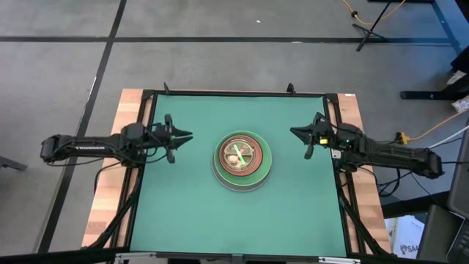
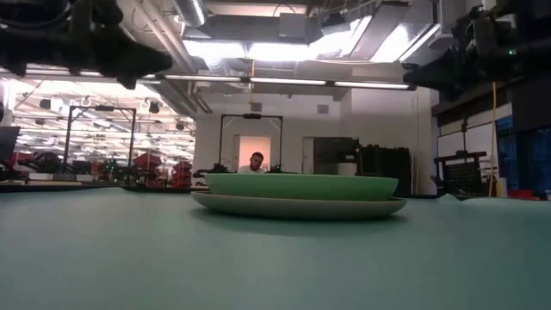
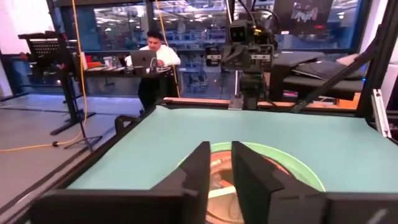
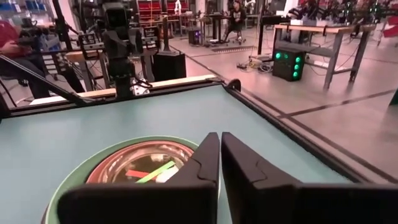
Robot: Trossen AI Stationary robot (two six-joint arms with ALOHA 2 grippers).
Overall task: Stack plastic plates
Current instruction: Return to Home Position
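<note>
The plastic plates (image 1: 242,160) stand nested in one stack at the middle of the table. A large grey plate (image 2: 300,207) is at the bottom with a light green one (image 2: 301,186) on it. Darker and salmon plates sit inside them (image 4: 134,165), and the smallest ones are hard to tell apart. My left gripper (image 1: 189,136) hovers left of the stack, well above the table, its fingers (image 3: 199,168) a narrow gap apart. My right gripper (image 1: 294,132) hovers to the right at a like height, shut. Neither touches a plate.
The green mat (image 1: 183,213) covers the table inside a dark frame (image 1: 242,93), with wooden edges at the left and right. Bare mat lies all around the stack. A person (image 3: 152,56) sits at a desk in the room beyond the table.
</note>
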